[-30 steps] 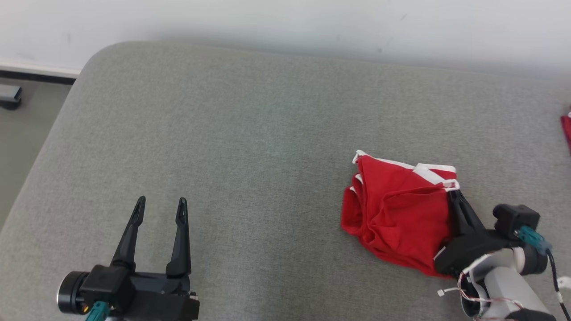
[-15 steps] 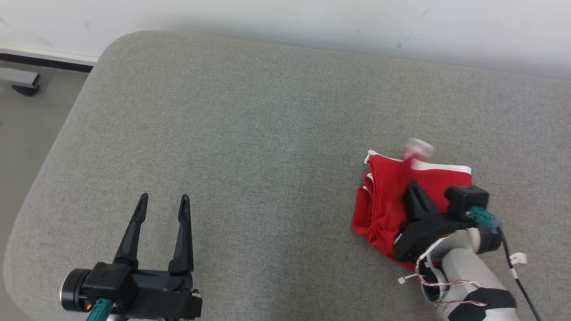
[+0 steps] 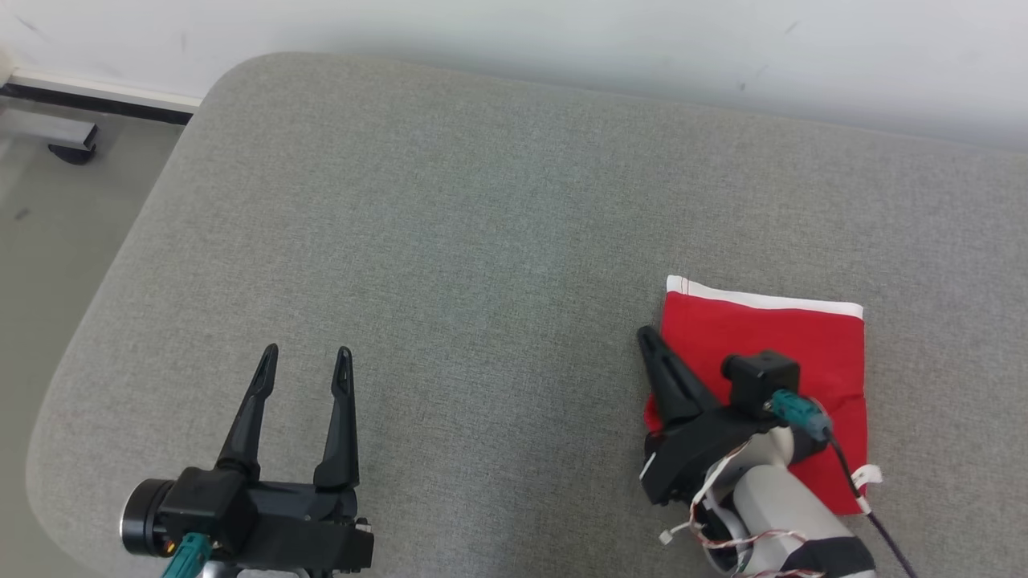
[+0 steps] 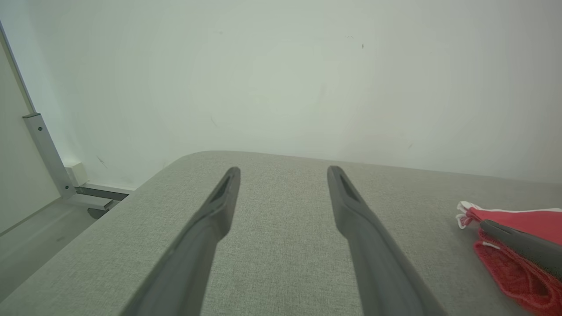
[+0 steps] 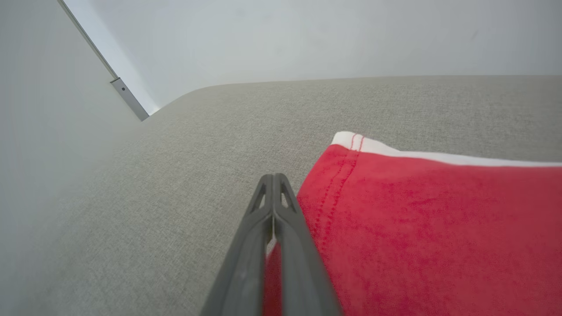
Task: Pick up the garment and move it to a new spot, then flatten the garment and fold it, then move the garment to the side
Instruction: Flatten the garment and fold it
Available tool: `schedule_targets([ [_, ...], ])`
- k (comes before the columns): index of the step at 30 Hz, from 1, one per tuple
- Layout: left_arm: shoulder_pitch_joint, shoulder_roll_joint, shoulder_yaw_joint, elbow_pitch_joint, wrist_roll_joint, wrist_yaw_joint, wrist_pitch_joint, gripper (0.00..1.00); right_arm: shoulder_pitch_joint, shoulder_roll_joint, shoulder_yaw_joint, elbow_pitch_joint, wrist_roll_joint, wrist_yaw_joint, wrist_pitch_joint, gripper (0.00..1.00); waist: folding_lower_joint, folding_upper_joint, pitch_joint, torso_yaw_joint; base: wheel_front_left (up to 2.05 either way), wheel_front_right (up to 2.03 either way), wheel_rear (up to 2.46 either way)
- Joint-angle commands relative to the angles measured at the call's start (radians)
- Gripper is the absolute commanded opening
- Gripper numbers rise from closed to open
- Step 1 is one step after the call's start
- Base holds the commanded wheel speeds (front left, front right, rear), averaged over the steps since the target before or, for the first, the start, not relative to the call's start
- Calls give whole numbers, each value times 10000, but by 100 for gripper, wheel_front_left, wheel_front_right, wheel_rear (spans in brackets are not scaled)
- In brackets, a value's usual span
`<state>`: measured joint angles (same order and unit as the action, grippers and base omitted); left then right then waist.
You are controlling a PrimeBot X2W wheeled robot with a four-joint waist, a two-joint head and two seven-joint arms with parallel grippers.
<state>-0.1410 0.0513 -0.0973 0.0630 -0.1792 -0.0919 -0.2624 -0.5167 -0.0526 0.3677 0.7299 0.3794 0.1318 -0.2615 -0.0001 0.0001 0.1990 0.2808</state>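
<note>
The garment (image 3: 771, 329) is red with a white hem and lies folded into a flat rectangle at the right of the grey cushioned surface (image 3: 482, 241). My right gripper (image 3: 646, 335) sits at the garment's left edge, shut, with nothing between its fingertips (image 5: 246, 263). The right wrist view shows the garment (image 5: 417, 219) spread smooth to the right of the gripper (image 5: 273, 177). My left gripper (image 3: 307, 353) hovers open and holding nothing at the lower left, far from the cloth. Its wrist view shows the gripper (image 4: 284, 171) and the garment (image 4: 518, 219) at the right edge.
The cushioned surface has a rounded far left corner (image 3: 233, 72) and drops off to the floor (image 3: 48, 209) on the left. A white wall (image 3: 562, 32) runs along the back. A metal foot (image 3: 68, 140) stands on the floor at the far left.
My right gripper swept left across the garment with a corner in its grip. The crumpled heap now lies as a flat rectangle. The head camera shifted; the left gripper stayed put.
</note>
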Motion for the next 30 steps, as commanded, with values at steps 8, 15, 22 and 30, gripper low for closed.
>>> schedule_targets([
  [8, 160, -15, 153, -59, 42, 52, -30, 100, 258, 19, 186, -1087, 193, -30, -42, 0, 1, -1, -146, -427, 0, 0, 0],
  [15, 239, -15, 303, -143, 249, -4, -30, 100, 548, -102, -526, -2208, -207, -30, -42, 0, 1, -1, -326, -990, 0, 0, 0],
  [22, 369, -11, 573, -130, 458, -93, -30, 100, 1299, -696, -1305, -3465, -481, -30, -42, 0, 1, -1, -624, -1687, 0, 0, 0],
  [30, 615, 22, 905, -147, 560, -160, -30, 100, 2494, -1096, -1822, -4482, -558, -31, -43, 0, 1, -1, -967, -2421, 0, 0, 0],
])
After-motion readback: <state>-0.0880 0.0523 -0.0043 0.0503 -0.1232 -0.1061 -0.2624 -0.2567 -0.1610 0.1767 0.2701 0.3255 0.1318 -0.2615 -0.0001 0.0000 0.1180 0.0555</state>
